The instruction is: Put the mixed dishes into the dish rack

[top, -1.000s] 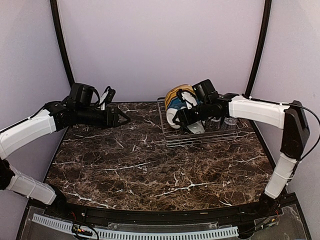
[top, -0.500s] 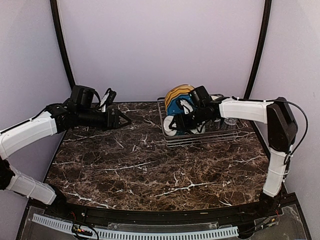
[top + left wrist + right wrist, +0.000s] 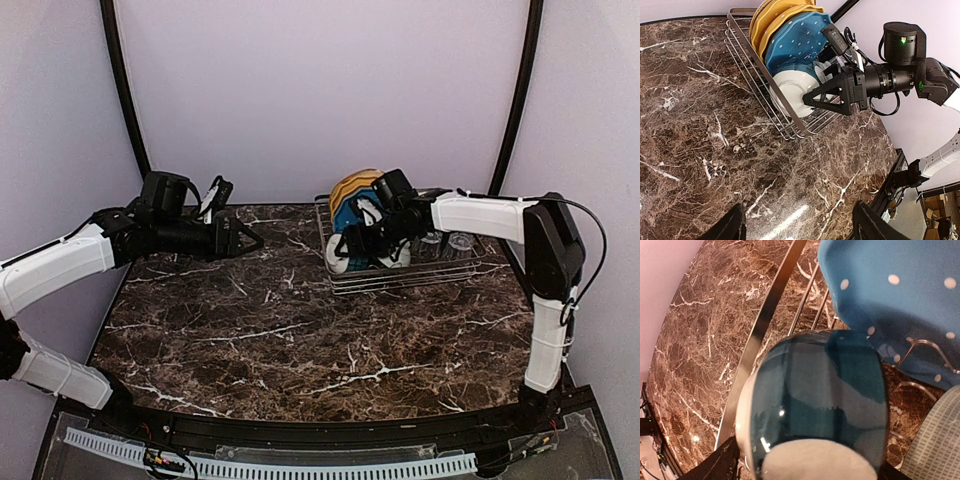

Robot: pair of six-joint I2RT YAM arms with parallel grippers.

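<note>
Dish rack (image 3: 760, 62) sat way back at the far right corner of the desk (image 3: 300, 340), which was dark brown marble with white veins. Working from the near edge: both arms were bolted there. The left one ran up the left side. The right one went up the right side and then bent back toward the middle.

Further back, the left gripper (image 3: 245, 238) hung over the far left corner, pointing right toward the rack and well apart from it. Its wrist view showed both fingers spread wide over the marble, so open.

Then the rack itself. The right gripper (image 3: 812, 98) reached in from the right, down at the rack's left end, with a pale bowl (image 3: 790, 100) between its fingers. The bowl was tipped on its side right by the rack's left rail, glossy outside facing the wrist camera. The jaws looked wide around it, but I honestly couldn't tell if they were pressing on it or just sitting either side.

Right behind the bowl stood a blue dotted plate (image 3: 800, 40) on edge. Behind that was a yellow plate (image 3: 771, 14), also on edge, at the rack's far left corner. Over at the rack's right end was what looked like two clear glass tumblers (image 3: 460, 245), too small to say more.
</note>
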